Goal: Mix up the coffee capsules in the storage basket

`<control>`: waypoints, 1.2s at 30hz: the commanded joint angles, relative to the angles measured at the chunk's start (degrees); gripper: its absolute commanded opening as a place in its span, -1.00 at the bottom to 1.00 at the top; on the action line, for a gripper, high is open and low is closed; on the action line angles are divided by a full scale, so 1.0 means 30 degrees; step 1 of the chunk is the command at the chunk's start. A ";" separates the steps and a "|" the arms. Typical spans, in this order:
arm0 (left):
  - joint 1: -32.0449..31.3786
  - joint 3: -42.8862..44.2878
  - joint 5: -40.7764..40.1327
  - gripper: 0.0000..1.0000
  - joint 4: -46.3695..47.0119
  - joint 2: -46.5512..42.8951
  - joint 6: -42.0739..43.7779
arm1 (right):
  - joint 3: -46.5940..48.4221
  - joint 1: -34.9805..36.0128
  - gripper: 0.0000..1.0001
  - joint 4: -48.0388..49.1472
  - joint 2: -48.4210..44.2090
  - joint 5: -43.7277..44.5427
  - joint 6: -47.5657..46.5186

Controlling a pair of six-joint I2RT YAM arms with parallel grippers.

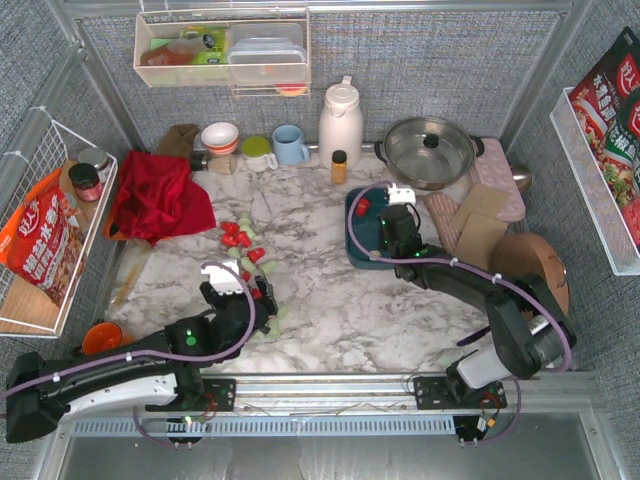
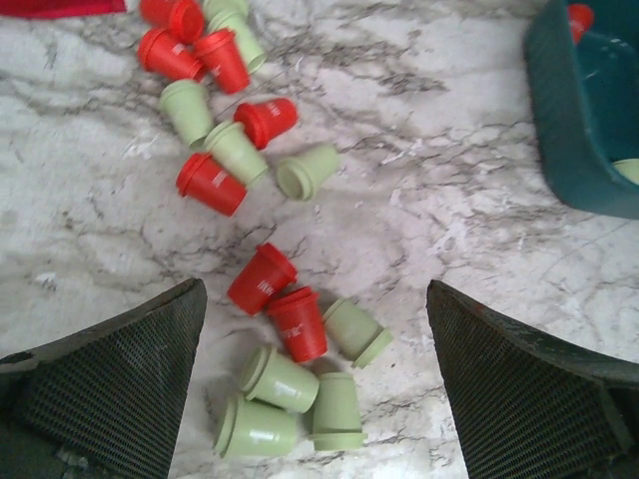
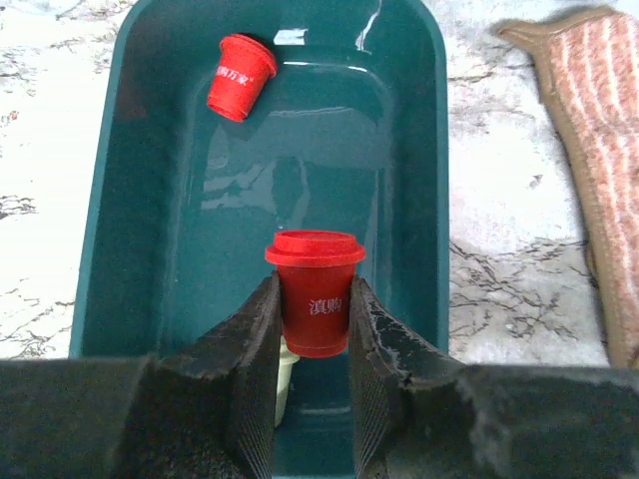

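Observation:
Red and mint green coffee capsules (image 1: pixel 243 245) lie scattered on the marble table left of centre. In the left wrist view a near cluster of capsules (image 2: pixel 300 369) lies between my open left gripper's (image 2: pixel 315 399) fingers (image 2: pixel 120 379). The dark teal storage basket (image 1: pixel 356 245) sits right of centre. My right gripper (image 3: pixel 312 309) is shut on a red capsule (image 3: pixel 315 289) and holds it over the basket (image 3: pixel 140 200). Another red capsule (image 3: pixel 240 76) lies at the basket's far end, and a mint one (image 3: pixel 285 374) shows under the left finger.
A red cloth (image 1: pixel 155 195) lies at the left. Cups, a white jug (image 1: pixel 340 120), an amber bottle (image 1: pixel 339 166) and a steel pot (image 1: pixel 430 150) stand along the back. Striped mitts (image 1: pixel 470 215) lie right of the basket. An orange cup (image 1: pixel 100 337) sits front left.

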 commanded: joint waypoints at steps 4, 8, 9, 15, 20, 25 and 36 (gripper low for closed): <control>0.0146 0.0966 0.0316 0.98 -0.5480 0.1420 -0.5709 | 0.0261 -0.0517 0.15 0.1413 0.1096 -0.1460 0.0298; 0.0531 0.1111 0.1954 0.98 -0.7157 0.2158 -0.8140 | 0.0045 -0.0592 0.35 0.1047 0.0602 -0.1499 -0.0365; 0.0619 0.1118 0.2343 0.98 -0.7674 0.2336 -0.8933 | -0.0014 -0.0594 0.38 0.0976 0.0433 -0.1501 -0.0465; 0.0858 0.0807 0.4891 0.98 -0.8840 0.2781 -1.0833 | 0.0090 -0.0622 0.46 0.0542 -0.0044 -0.2147 -0.0630; 0.0923 0.0575 0.6791 0.80 -1.0204 0.2240 -1.1401 | -0.0004 -0.0608 0.46 0.0476 -0.0135 -0.2342 -0.0615; 0.0916 -0.0215 0.7831 0.53 -1.0012 0.1005 -1.1340 | -0.0006 -0.0603 0.47 0.0417 -0.0249 -0.2357 -0.0544; 0.1187 -0.0185 0.8203 0.57 -0.8593 0.2600 -0.9220 | -0.0034 -0.0729 0.48 0.0318 -0.0260 -0.2413 -0.0410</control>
